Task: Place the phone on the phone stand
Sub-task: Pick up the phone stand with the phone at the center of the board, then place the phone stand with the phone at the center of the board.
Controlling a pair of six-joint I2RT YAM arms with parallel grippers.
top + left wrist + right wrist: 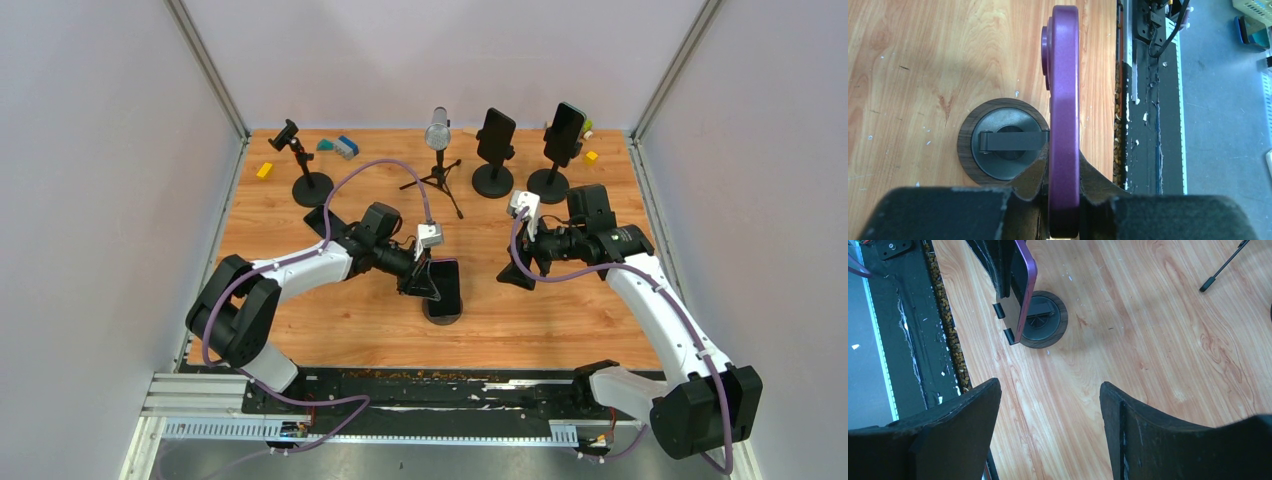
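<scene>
1. Clamping the purple phone (1064, 125) by both flat faces, the left jaws are closed hard on one end of it. In the left wrist view the phone runs edge-on straight out from between them.
2. The phone stand (998, 145) has a round dark base with a wood-grain rim and sits on the tabletop (560, 320) just beside the phone. Its short black arm reaches across to the phone's face. Whether the two touch cannot be told.
3. Seen from above, the phone is upright over the stand's base, close to the tabletop's near edge.
4. The right jaws are spread wide with nothing between them and hang over bare wood. They are well apart from the phone and stand, which both show beyond the fingers in the right wrist view.
5. Along the back stand a microphone (438, 130) on a tripod, two other stands carrying dark phones (495, 140), and an empty stand (297, 150) to the left.
</scene>
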